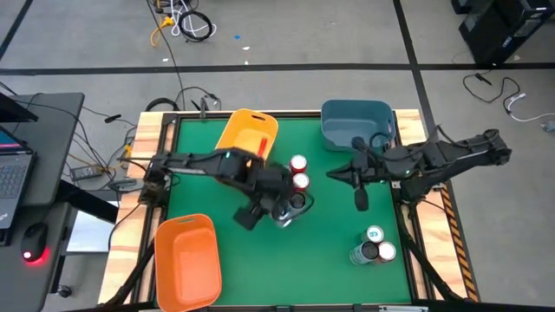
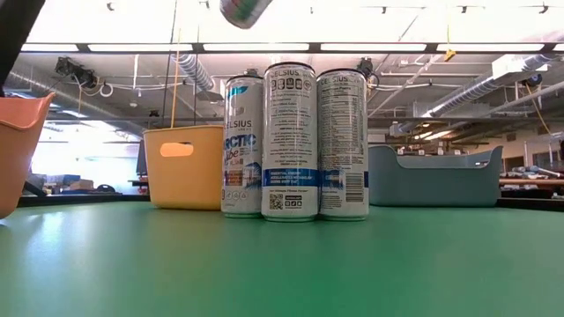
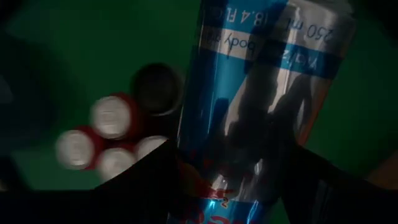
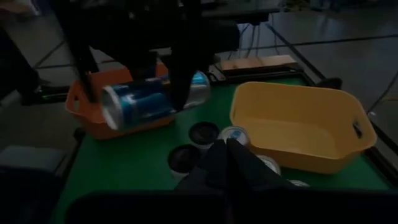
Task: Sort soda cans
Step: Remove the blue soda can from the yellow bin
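In the low view only the cut-off end of a blue and silver metal can (image 2: 245, 11) shows at the picture's upper edge, and the orange plastic bin (image 2: 19, 145) is cropped at the side. From above, the left pincer (image 1: 276, 206) covers that can. The left wrist view blurs the red metal cans with silver tops (image 3: 102, 134). The fine print on the three tall white cans (image 2: 289, 141) is too small to read.

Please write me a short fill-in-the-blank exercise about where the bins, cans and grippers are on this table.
1. The left gripper holds a blue and ____ can lying sideways above the table.
2. Beside the yellow bin at the table's far edge stands a ____ bin.
3. Near the right arm, ____ white cans stand together.

Missing words: silver; blue; three
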You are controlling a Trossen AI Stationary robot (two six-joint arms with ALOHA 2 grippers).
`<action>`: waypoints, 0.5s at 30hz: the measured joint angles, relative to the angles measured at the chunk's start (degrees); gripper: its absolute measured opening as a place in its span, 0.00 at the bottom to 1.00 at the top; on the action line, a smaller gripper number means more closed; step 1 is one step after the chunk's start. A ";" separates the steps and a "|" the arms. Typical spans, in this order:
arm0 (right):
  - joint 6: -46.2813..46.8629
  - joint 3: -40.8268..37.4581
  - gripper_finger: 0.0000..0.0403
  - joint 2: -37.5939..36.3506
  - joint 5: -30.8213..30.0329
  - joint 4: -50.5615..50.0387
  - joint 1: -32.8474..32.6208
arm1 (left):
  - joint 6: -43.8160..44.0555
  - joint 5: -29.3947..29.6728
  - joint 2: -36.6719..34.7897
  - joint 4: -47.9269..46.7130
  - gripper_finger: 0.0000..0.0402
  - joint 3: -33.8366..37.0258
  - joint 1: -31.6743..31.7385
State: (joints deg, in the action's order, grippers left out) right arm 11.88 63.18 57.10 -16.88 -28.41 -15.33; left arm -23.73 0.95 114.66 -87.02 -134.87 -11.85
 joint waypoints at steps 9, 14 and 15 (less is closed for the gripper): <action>-0.30 -0.08 0.00 7.38 0.00 7.65 -3.92 | 17.26 -3.70 -0.14 -2.95 0.56 3.58 -8.26; -0.33 -0.07 0.00 10.48 0.00 10.66 -6.99 | 22.96 -2.07 -0.10 -2.25 0.56 10.90 -11.86; -0.12 -0.09 0.00 10.77 0.00 10.89 -7.61 | 24.14 -1.36 -0.10 -0.66 0.56 12.85 -12.14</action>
State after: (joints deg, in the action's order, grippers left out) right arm 11.76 63.09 67.87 -16.88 -17.52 -22.94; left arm 0.41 -0.41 114.56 -87.67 -122.02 -23.99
